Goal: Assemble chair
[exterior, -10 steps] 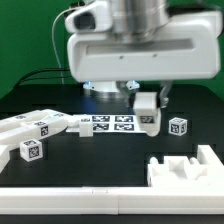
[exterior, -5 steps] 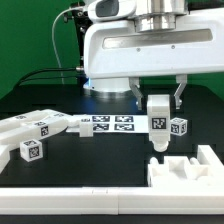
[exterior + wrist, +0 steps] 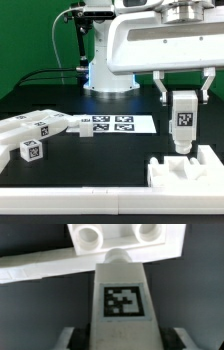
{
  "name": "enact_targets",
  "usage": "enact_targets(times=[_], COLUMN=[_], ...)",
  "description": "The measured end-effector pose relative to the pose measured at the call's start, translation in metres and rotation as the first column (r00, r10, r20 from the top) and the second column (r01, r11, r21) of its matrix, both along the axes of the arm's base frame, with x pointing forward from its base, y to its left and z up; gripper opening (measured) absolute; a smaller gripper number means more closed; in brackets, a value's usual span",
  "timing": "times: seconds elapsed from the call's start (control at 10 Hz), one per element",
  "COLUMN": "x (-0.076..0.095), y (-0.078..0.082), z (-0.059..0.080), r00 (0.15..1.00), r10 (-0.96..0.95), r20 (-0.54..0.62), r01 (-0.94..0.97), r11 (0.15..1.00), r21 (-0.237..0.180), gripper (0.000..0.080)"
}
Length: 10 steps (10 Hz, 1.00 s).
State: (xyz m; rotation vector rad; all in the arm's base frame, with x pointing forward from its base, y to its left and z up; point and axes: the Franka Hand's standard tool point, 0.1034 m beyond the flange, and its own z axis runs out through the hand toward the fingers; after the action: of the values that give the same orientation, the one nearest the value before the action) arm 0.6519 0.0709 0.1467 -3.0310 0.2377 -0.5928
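Several loose white chair pieces [image 3: 35, 130], blocky and black-tagged, lie on the black table [image 3: 100, 160] at the exterior view's left, with the marker board [image 3: 110, 123] just beside them. Farther right the gripper [image 3: 184, 100], jaws partway apart, clamps a white tagged bar [image 3: 183, 122] by its upper part; its long axis stands upright, narrowed lower end pointing down over a notched white block [image 3: 185, 170].
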Motion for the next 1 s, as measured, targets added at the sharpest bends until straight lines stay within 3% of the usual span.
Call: enact_targets(times=[0.2, 0.4, 0.5, 0.7, 1.0], x=[-0.007, -0.006, -0.007, -0.005, -0.001], y=[0.029, 0.023, 0.031, 0.031, 0.041], z=[-0.013, -0.024, -0.03, -0.038, -0.042], r00=[0.999, 0.996, 0.995, 0.995, 0.995], r10=[0.049, 0.087, 0.095, 0.095, 0.1], r20=[-0.007, -0.009, -0.012, -0.011, -0.007], r01=[-0.049, -0.088, -0.095, -0.096, -0.101], r11=[0.999, 0.995, 0.994, 0.994, 0.993], r21=[-0.025, -0.054, -0.055, -0.059, -0.057], gripper=[0.0285, 0.0285, 0.0285, 0.0285, 0.0285])
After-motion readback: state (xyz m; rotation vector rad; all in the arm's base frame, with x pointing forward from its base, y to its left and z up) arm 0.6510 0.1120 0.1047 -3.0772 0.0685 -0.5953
